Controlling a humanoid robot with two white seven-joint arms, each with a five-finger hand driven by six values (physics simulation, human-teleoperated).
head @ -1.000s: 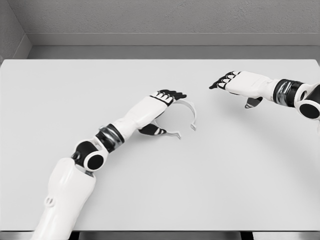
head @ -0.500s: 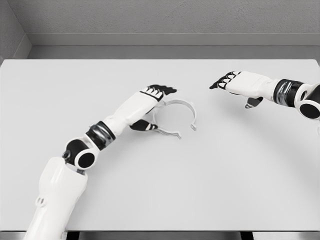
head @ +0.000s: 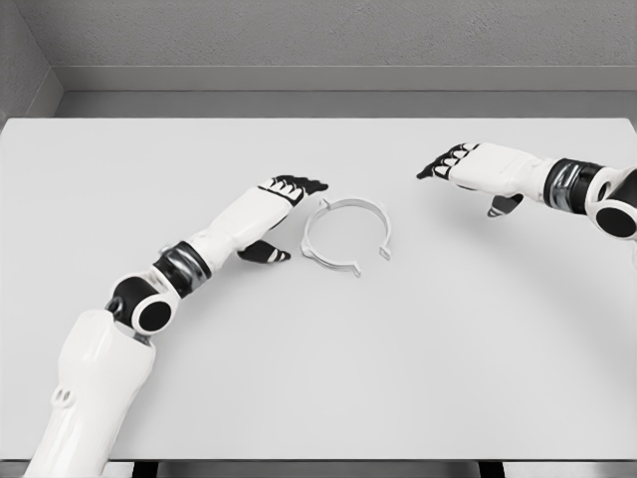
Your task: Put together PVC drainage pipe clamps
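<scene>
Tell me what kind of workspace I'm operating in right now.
Probably a bare simulated test bench, not a real workshop: a plain white table against a grey wall, one white pipe clamp lying on it, and the left hand and right hand holding nothing.

This place is a simulated test room, not a real home or workshop. The surface [head: 318, 378] is a large, plain white top that fills almost the whole frame, with no marks, stains or grain on it. Behind it, along the top of the frame, stands a grey wall [head: 338, 30] with an even, rough texture, and a second grey wall [head: 22, 60] meets it in the upper left corner. A flat grey ledge [head: 338, 104] runs between the wall and the surface. The light is soft and even, and all edges look clean and rendered.
</scene>
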